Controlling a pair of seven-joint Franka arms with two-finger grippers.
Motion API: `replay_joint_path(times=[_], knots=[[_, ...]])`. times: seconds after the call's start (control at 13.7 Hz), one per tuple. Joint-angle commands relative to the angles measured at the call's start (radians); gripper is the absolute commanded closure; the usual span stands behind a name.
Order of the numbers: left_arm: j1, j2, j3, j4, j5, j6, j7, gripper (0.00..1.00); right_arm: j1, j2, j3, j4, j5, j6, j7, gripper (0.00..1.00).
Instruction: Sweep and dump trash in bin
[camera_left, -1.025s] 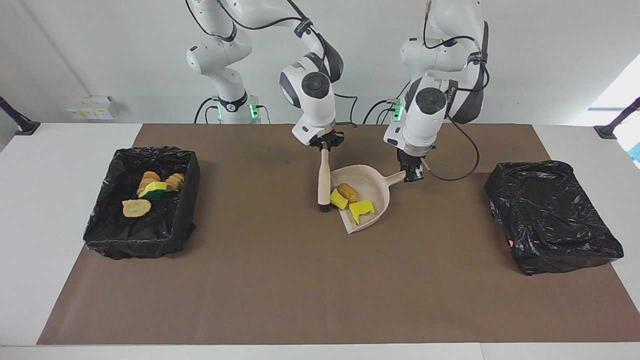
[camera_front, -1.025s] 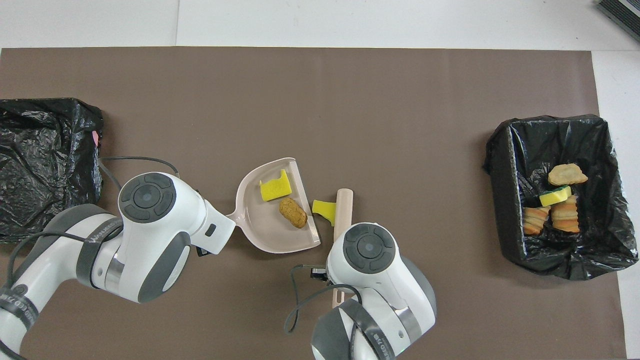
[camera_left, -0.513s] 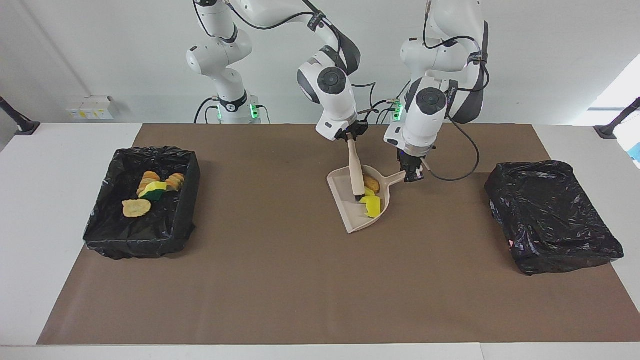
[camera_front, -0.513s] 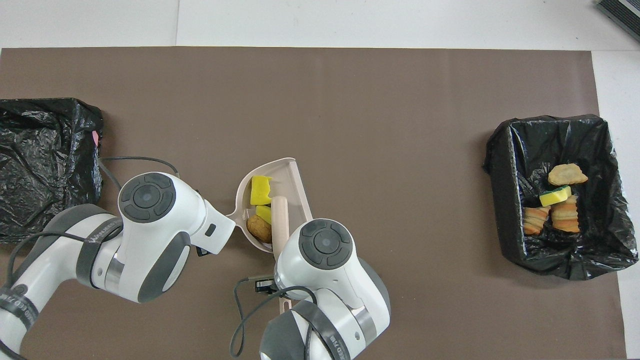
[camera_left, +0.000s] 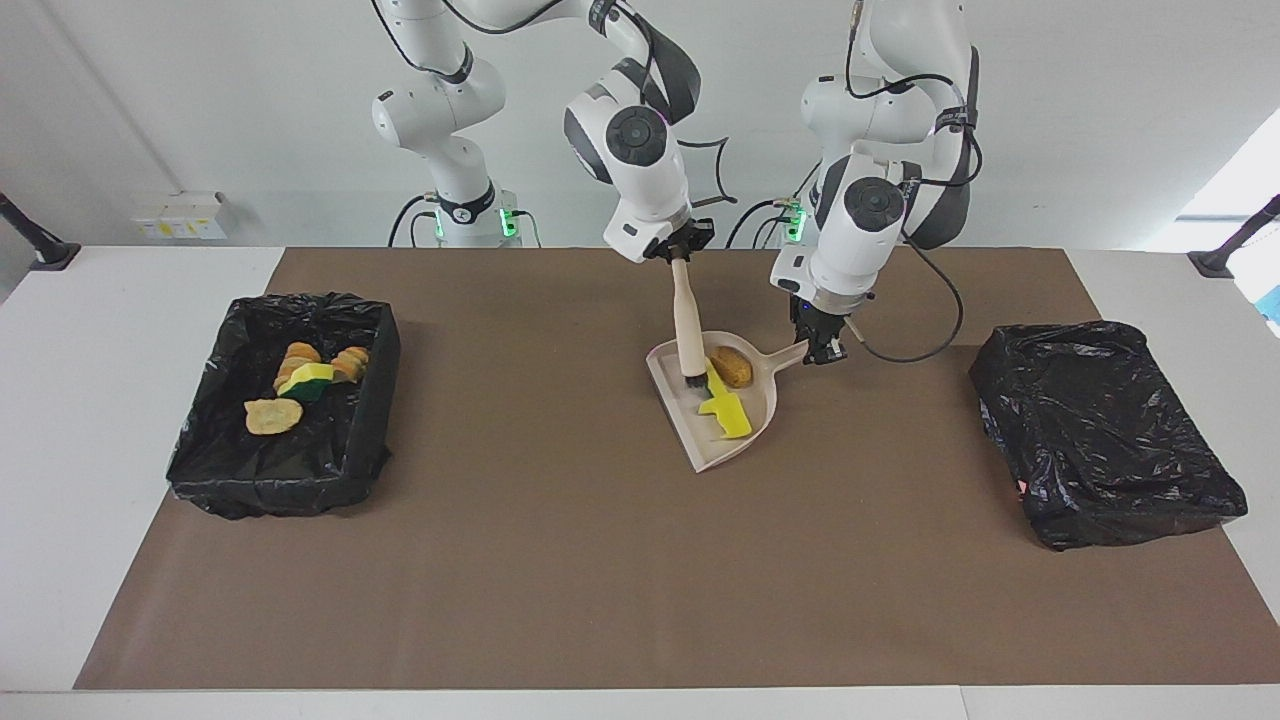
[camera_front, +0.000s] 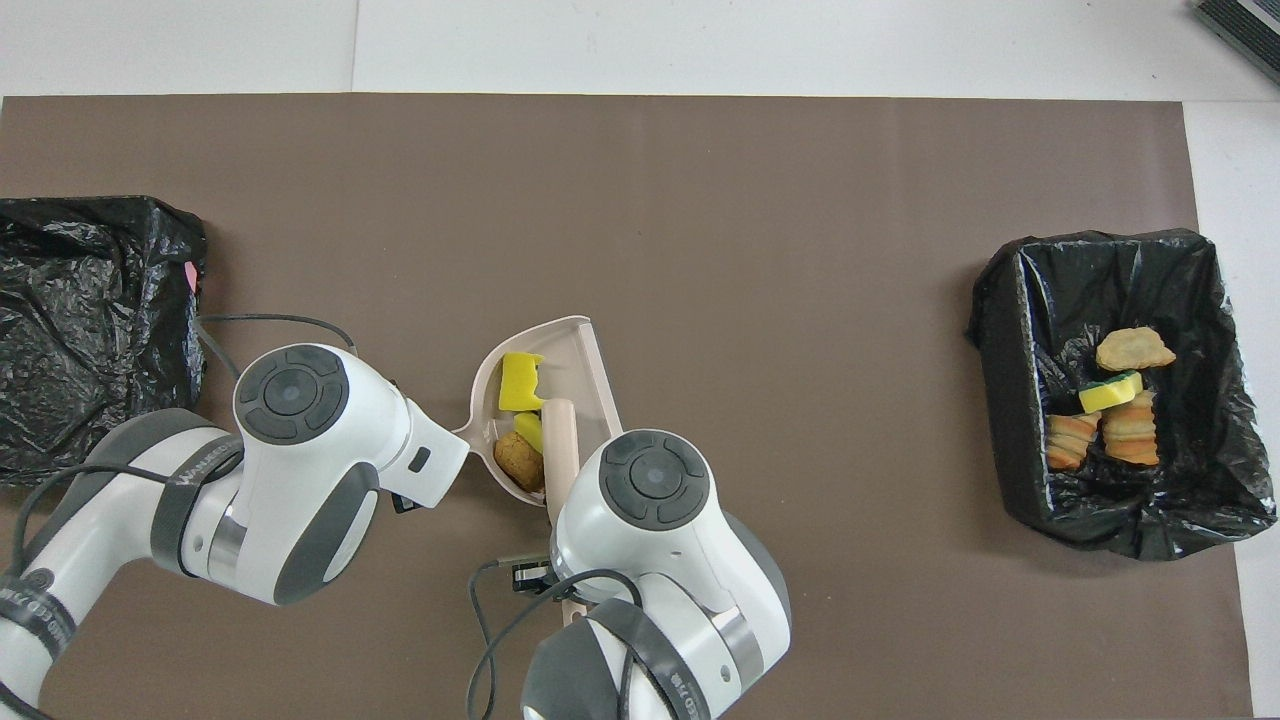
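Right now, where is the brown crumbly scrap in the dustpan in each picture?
Facing view: the brown scrap lies in the dustpan, at the handle end, just above the middle of the picture, beside the brush.
Overhead view: the same brown scrap sits below the middle, at the pan's end nearest the robots, just left of the brush.
Shared landmark: the open bin holding scraps, at the right arm's end of the table.

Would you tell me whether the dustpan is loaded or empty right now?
Loaded. The dustpan holds two yellow scraps and one brown scrap; the brush tip stands inside it.
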Motion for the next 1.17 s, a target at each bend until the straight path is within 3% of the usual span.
replay_joint_path(times=[0.0,0.29,0.51,1.1], knots=[[0.025,-0.017,-0.004,-0.025,-0.044,0.033,-0.002,1.0,-0.006,-0.063,0.006,-0.012,-0.134,-0.068,0.071,1.0],[0.026,-0.013,-0.002,-0.022,-0.071,0.047,-0.065,1.0,0.006,-0.114,0.016,-0.029,-0.165,-0.082,0.235,1.0],[0.029,-0.013,0.001,-0.004,-0.071,0.047,-0.139,1.0,0.061,-0.167,0.018,-0.102,-0.145,-0.045,0.25,1.0],[0.086,-0.03,0.004,0.033,-0.07,0.026,-0.306,1.0,0.086,-0.203,0.02,-0.147,-0.147,-0.05,0.284,1.0]])
